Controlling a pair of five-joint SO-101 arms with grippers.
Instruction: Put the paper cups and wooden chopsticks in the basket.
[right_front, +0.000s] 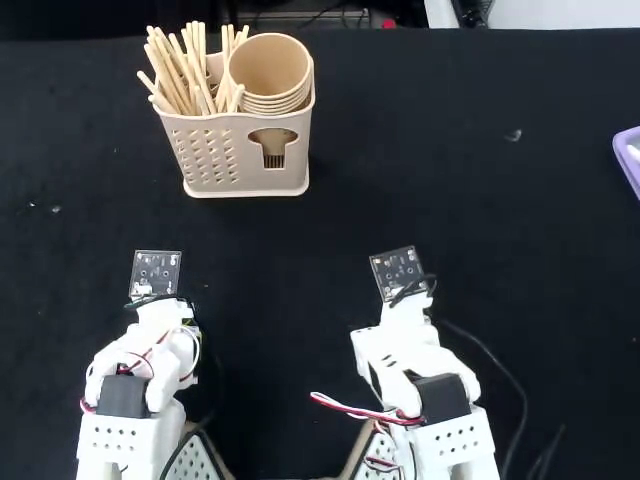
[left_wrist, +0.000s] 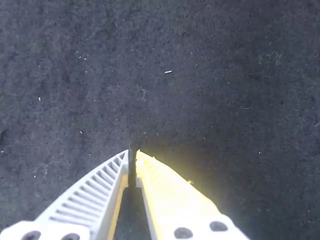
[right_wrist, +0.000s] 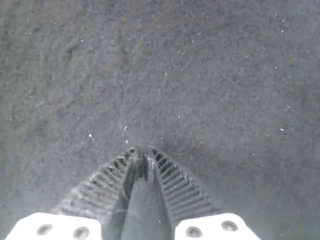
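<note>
Arms (right_front: 415, 365) white with black motors and red-white cables; left gripper (left_wrist: 133, 152) ribbed white and yellow, right gripper (right_wrist: 142, 152) ribbed.

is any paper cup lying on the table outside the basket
No, the stacked paper cups stand inside the basket, beside the wooden chopsticks.

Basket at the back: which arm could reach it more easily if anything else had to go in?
Left, probably. The basket stands nearer the left pincer; the right pincer would have to reach farther across. Both are shut.
</note>
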